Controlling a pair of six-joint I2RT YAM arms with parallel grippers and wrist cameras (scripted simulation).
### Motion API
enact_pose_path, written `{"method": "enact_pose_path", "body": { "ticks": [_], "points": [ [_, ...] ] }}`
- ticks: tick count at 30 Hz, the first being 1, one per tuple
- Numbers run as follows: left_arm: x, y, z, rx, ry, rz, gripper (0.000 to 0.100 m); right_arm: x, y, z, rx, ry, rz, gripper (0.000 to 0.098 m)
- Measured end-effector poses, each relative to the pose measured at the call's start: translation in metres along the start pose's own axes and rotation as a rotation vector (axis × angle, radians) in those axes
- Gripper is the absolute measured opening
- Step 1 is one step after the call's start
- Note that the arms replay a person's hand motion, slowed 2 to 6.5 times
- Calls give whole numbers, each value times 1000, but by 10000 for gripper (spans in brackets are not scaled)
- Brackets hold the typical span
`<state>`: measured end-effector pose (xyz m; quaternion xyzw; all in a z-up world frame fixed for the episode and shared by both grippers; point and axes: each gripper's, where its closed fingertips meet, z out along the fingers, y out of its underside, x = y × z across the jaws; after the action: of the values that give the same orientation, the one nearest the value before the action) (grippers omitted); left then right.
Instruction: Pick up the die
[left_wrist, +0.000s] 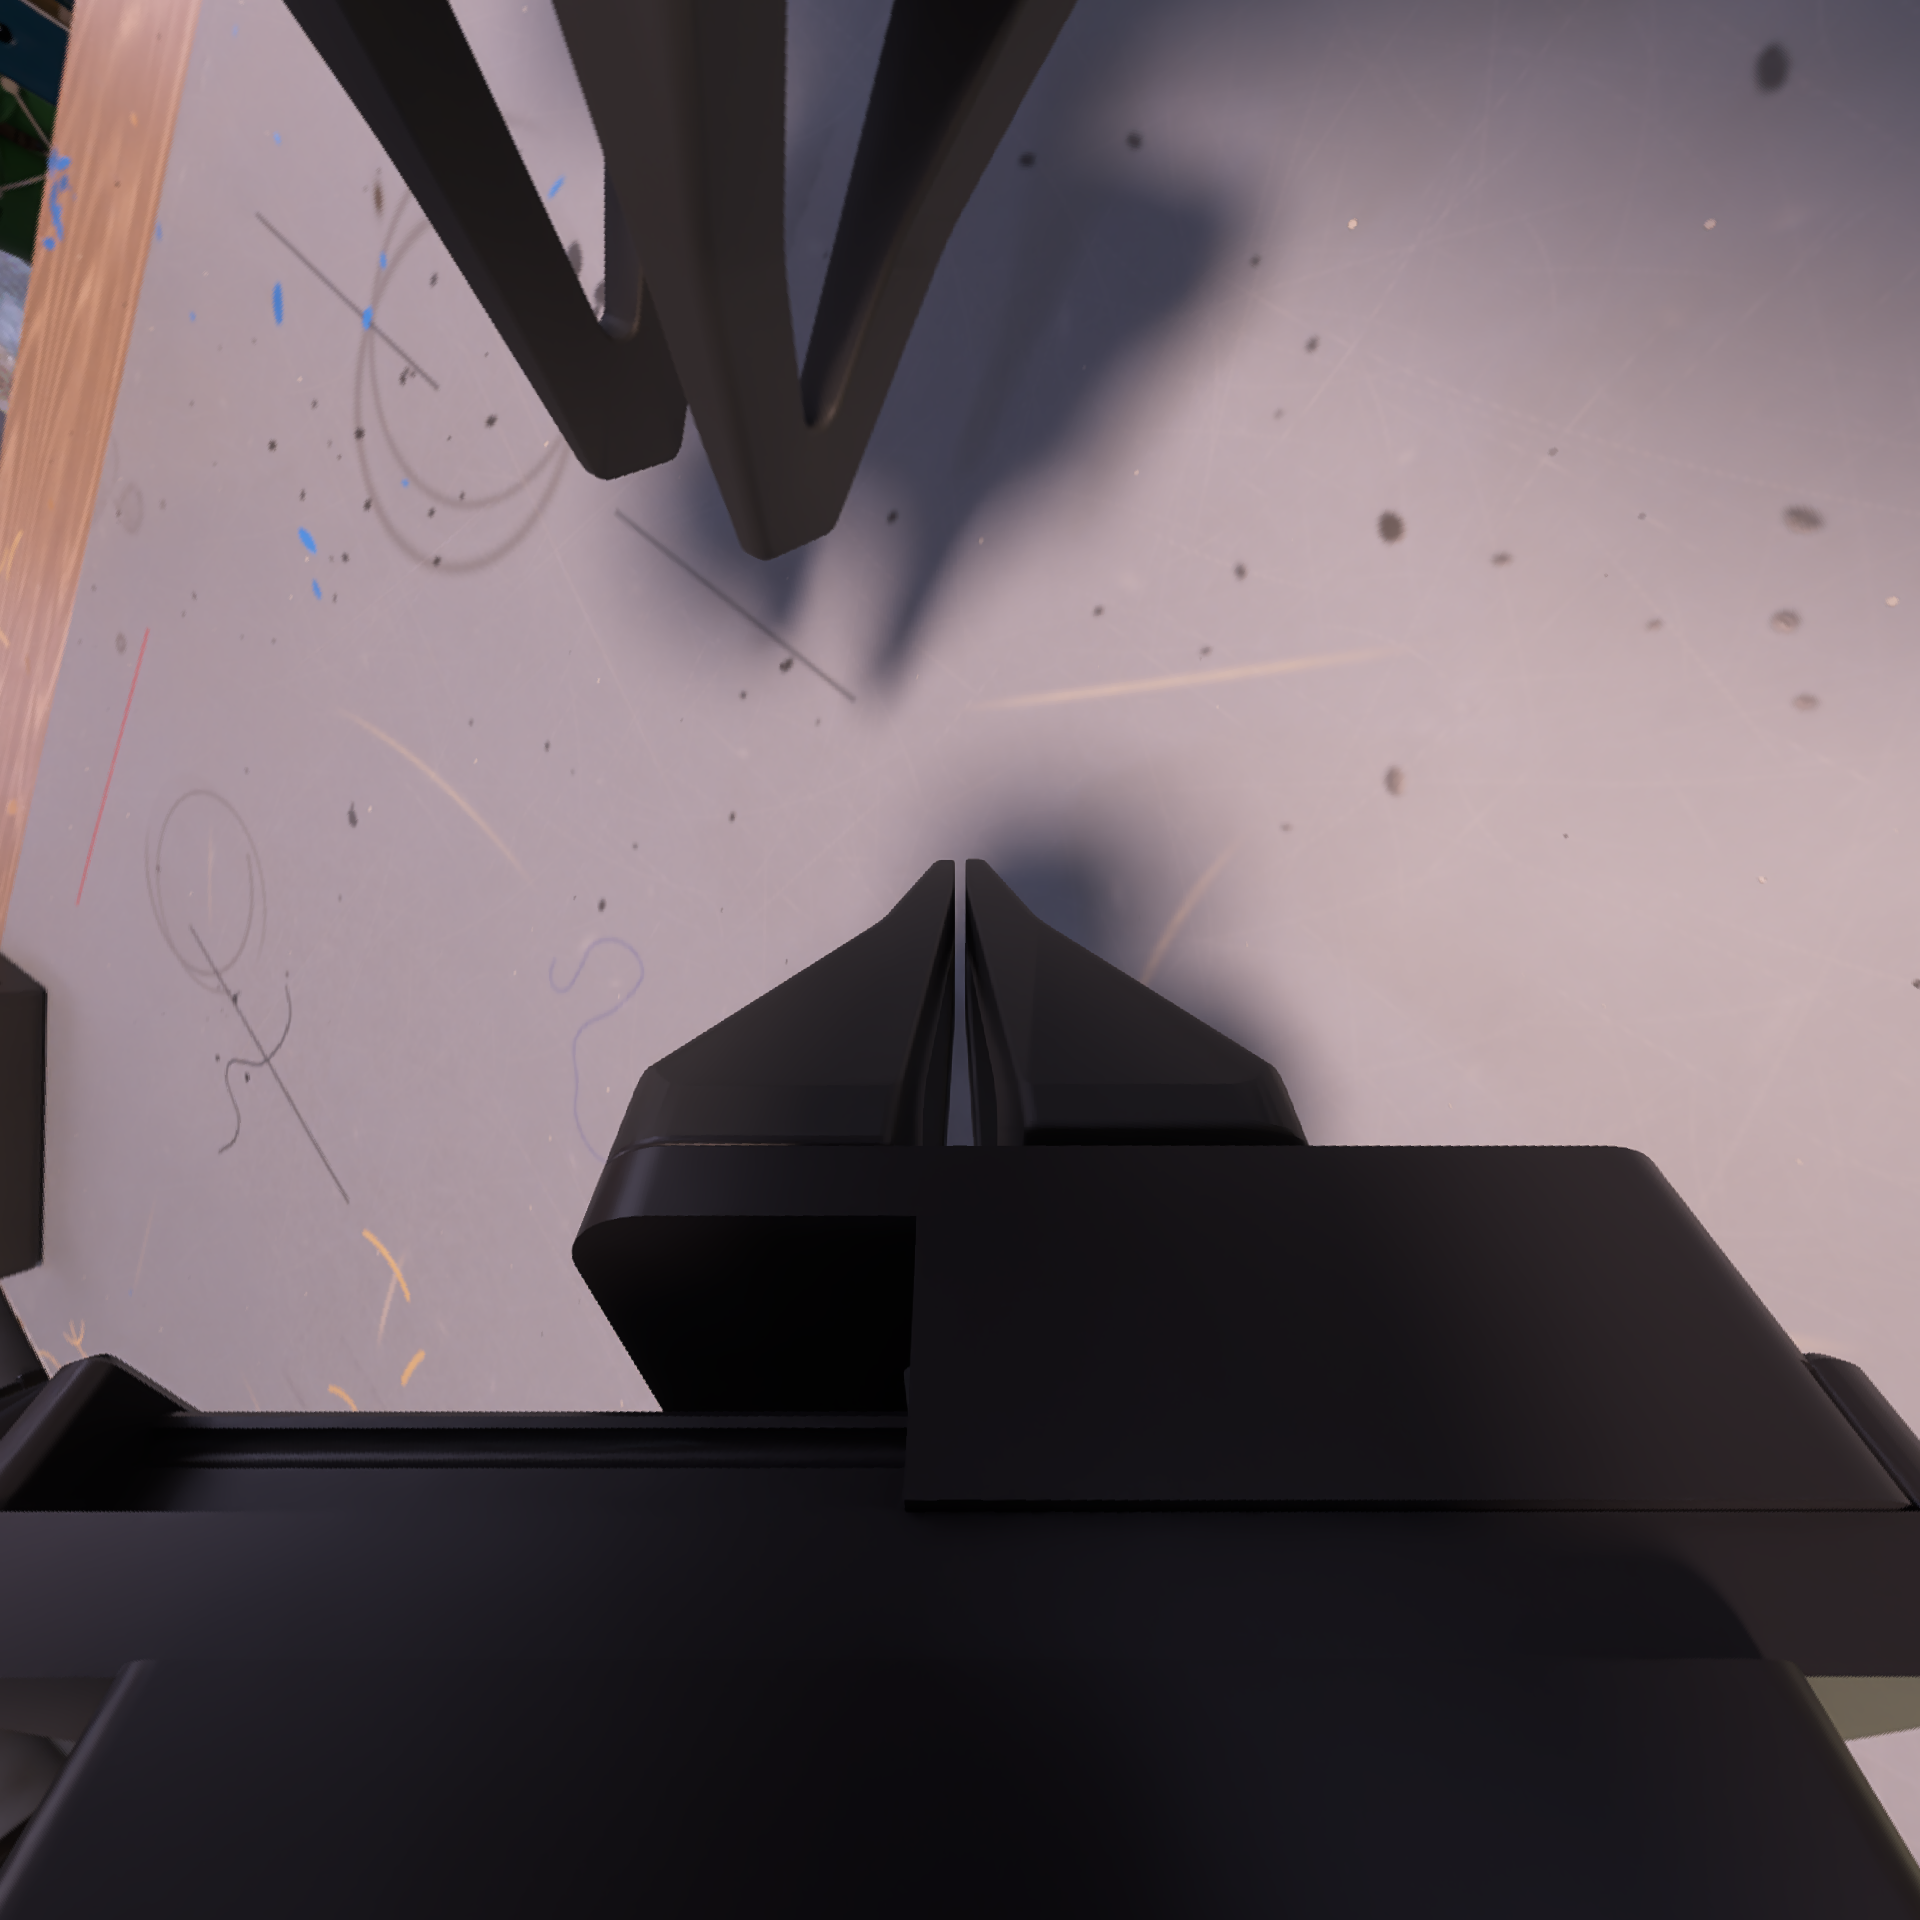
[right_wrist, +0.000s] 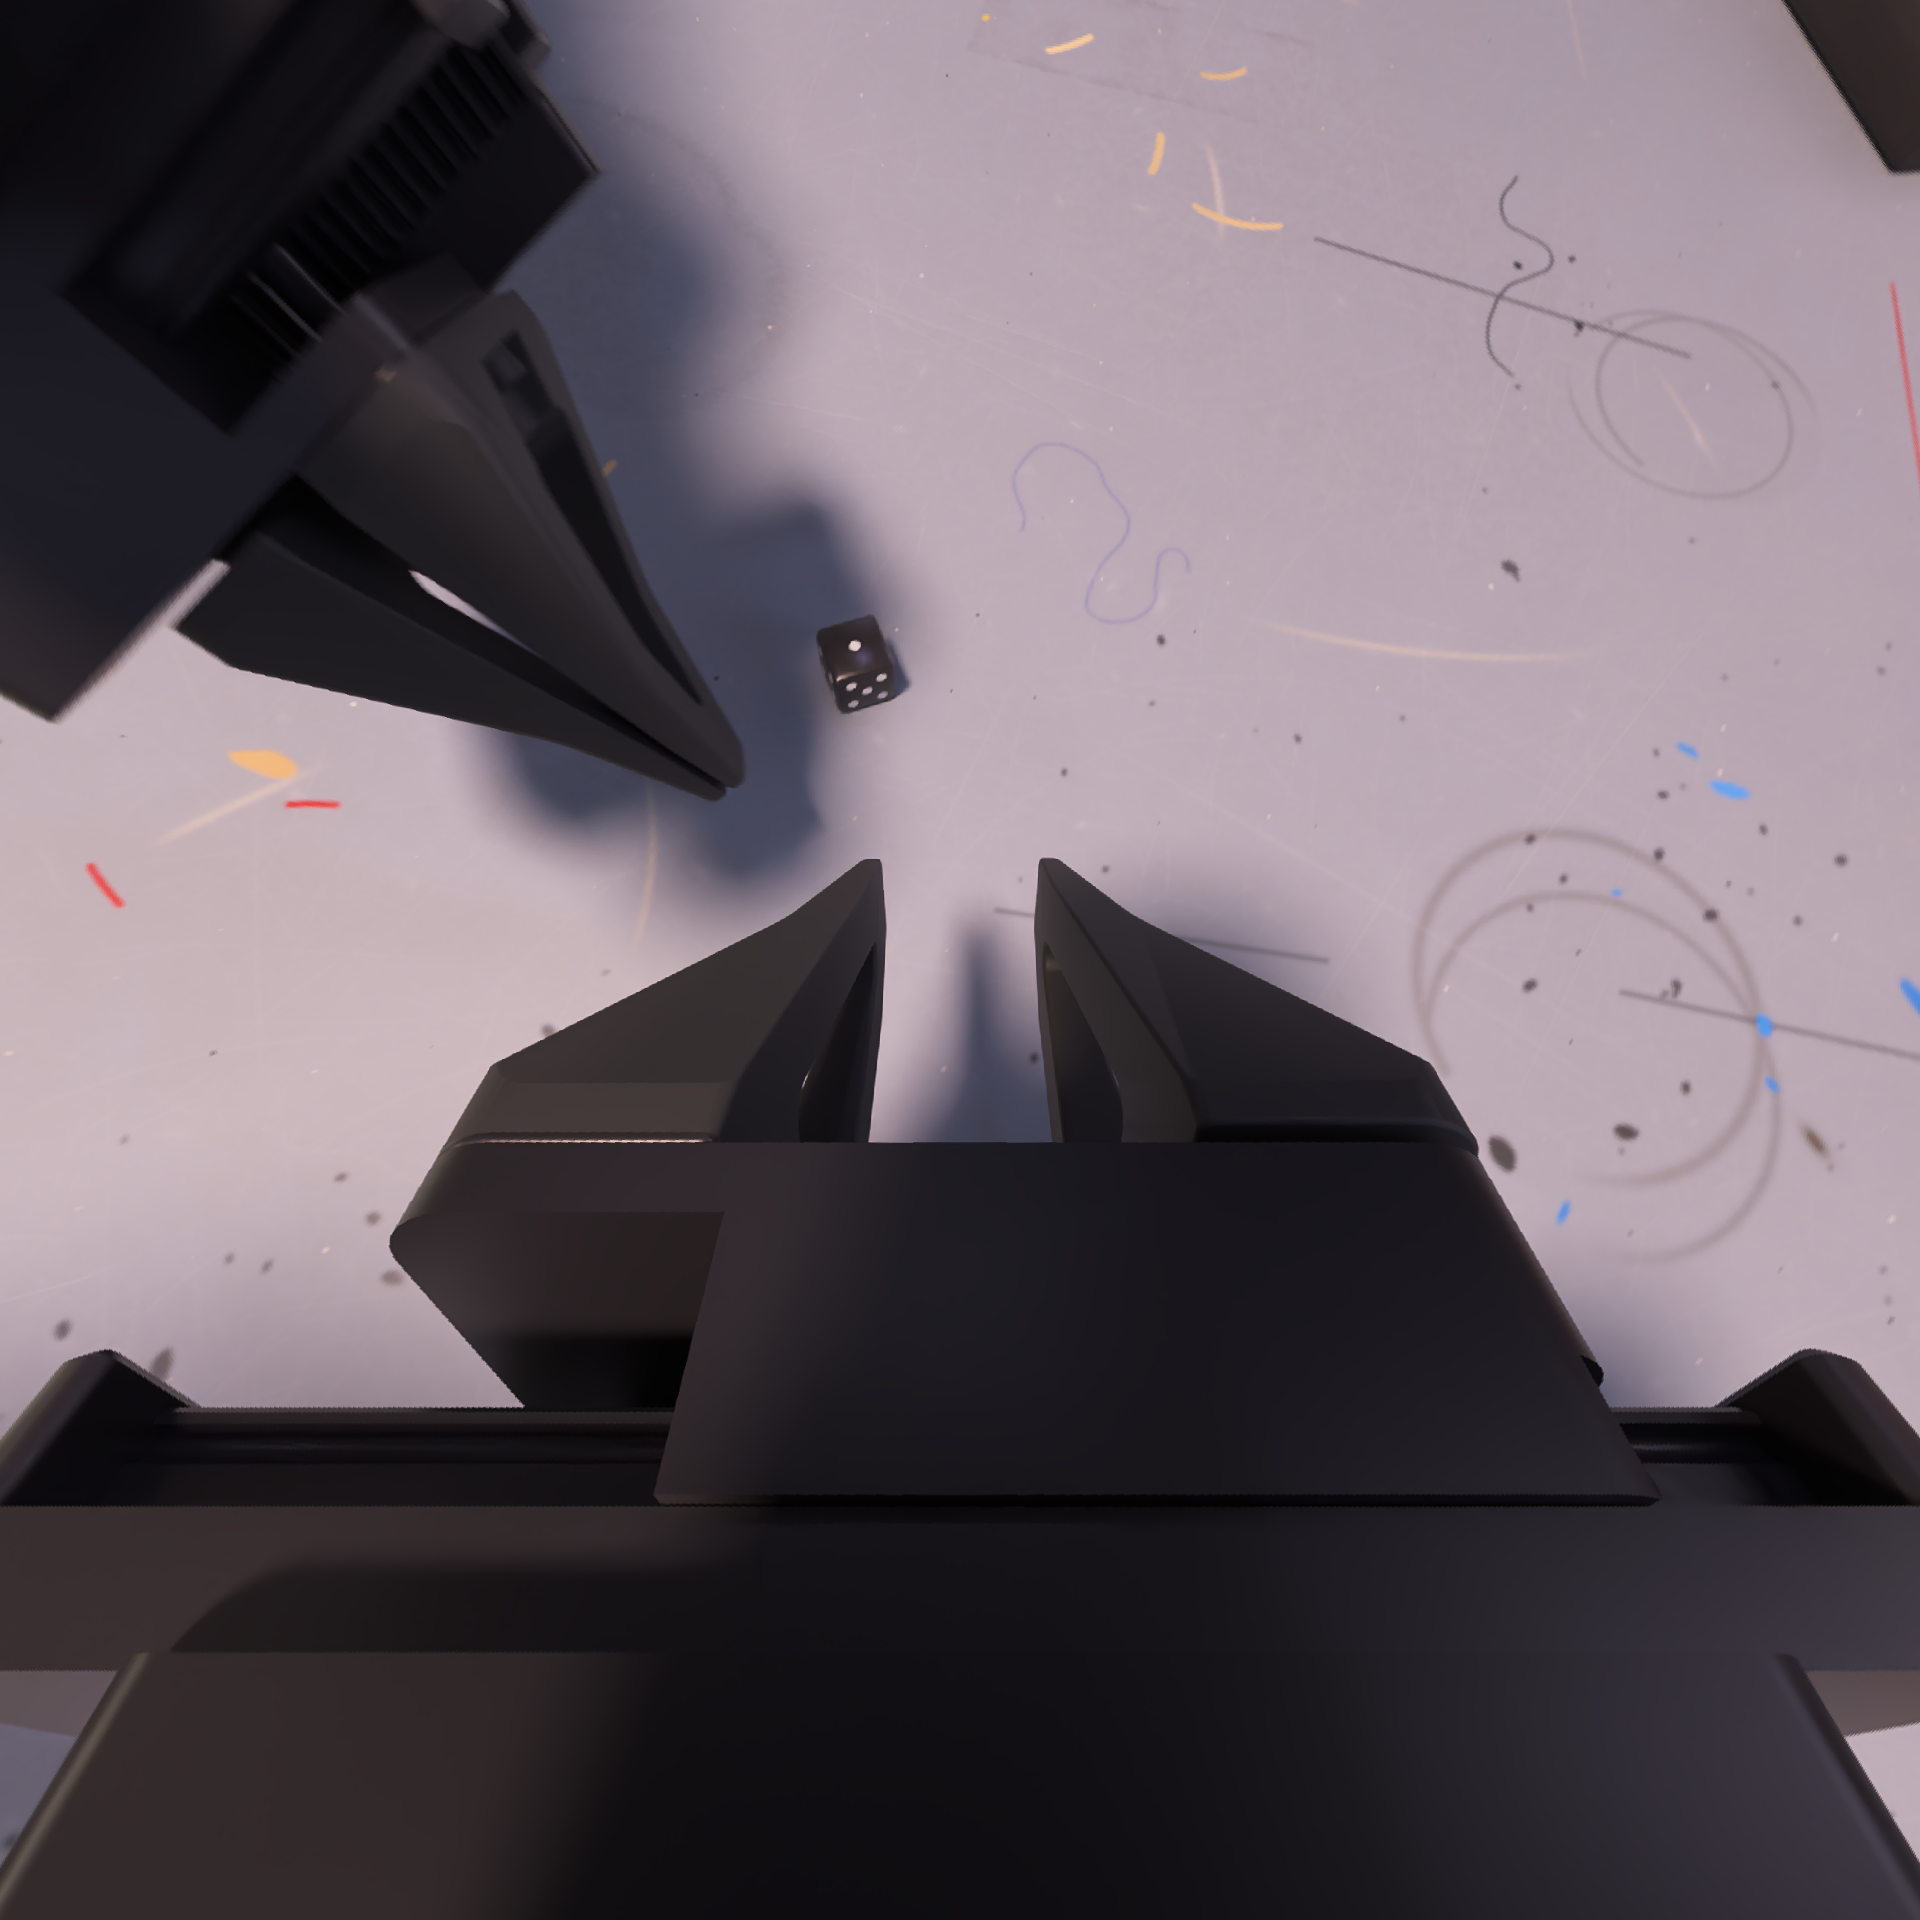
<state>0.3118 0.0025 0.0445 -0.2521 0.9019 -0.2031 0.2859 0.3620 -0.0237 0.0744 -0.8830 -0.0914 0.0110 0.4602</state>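
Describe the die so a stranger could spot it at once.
On the pale, scuffed tabletop, look just ahead of the open right gripper, beside the shut left gripper. The die is a small black cube with white pips, the only loose object there.

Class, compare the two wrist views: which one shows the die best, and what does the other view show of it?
The right wrist view. There the die sits in plain sight on the table, small and dark with white pips, ahead of the open right gripper. The left wrist view shows no die at all.
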Motion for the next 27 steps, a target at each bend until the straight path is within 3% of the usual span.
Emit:
{"method": "enact_pose_path", "body": {
  "ticks": [4, 7, 10, 14, 21, 27],
  "points": [
    [-1, 6, -14, 2, -31, -15, 17, 5, -5, 14, -35, -9, -39, 245],
    [-3, 11, -24, -2, -62, -22, 17, 7, -6, 27, -83, -28, -18, 244],
    [-6, 18, -35, -11, -94, -30, 17, 5, -9, 39, -116, -49, 65, 239],
    [-13, 27, -49, -24, -137, -47, 17, 3, -13, 54, -115, -38, 262, 228],
    [-32, 47, -70, -49, -223, -82, 17, -8, -15, 70, -2, 113, 599, 222],
    [-51, 63, -82, -33, -280, -138, 17, -15, -5, 74, 17, 327, 703, 266]
  ]
}}
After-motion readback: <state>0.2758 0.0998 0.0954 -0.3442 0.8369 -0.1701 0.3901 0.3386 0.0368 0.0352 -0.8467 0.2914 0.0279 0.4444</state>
